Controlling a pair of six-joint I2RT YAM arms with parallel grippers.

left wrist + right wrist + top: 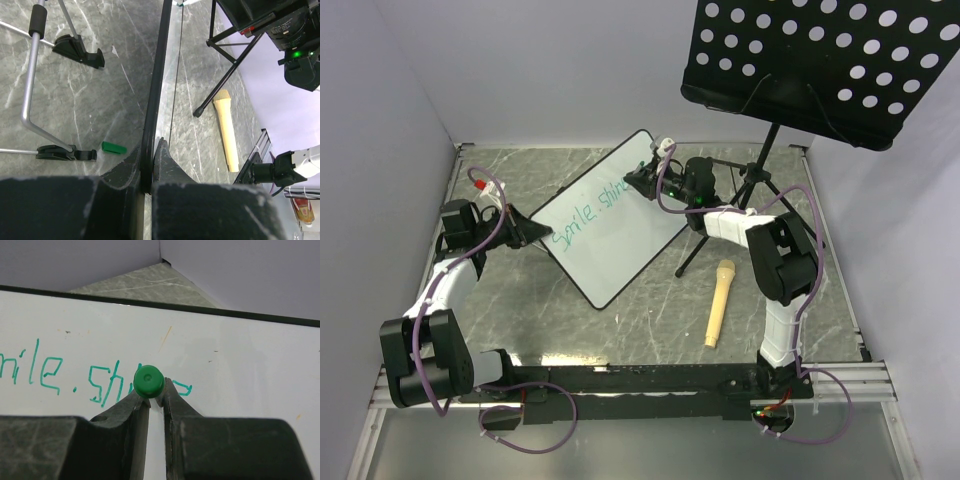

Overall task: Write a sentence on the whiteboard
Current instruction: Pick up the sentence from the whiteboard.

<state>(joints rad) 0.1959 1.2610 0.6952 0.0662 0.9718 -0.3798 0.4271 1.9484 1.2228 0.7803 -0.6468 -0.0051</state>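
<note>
Right gripper (152,399): clenched on 1 green marker (148,381), set against whiteboard (240,355) at end of teal sentence (50,372) beginning "Smile".
Left gripper (151,159): clamped on whiteboard's black frame.
Whiteboard: diagonal on table (650,320).
1 beige microphone (718,302): right of whiteboard.
1 music stand (820,60): behind whiteboard.

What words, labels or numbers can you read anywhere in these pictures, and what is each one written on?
"Smile. shi": the sentence, teal-green handwriting on the whiteboard; the next letters are partly hidden behind the green marker.
Red and yellow sticker at the lower right of the left wrist view: too blurred to read.
Nothing else readable shows in any view.
</note>
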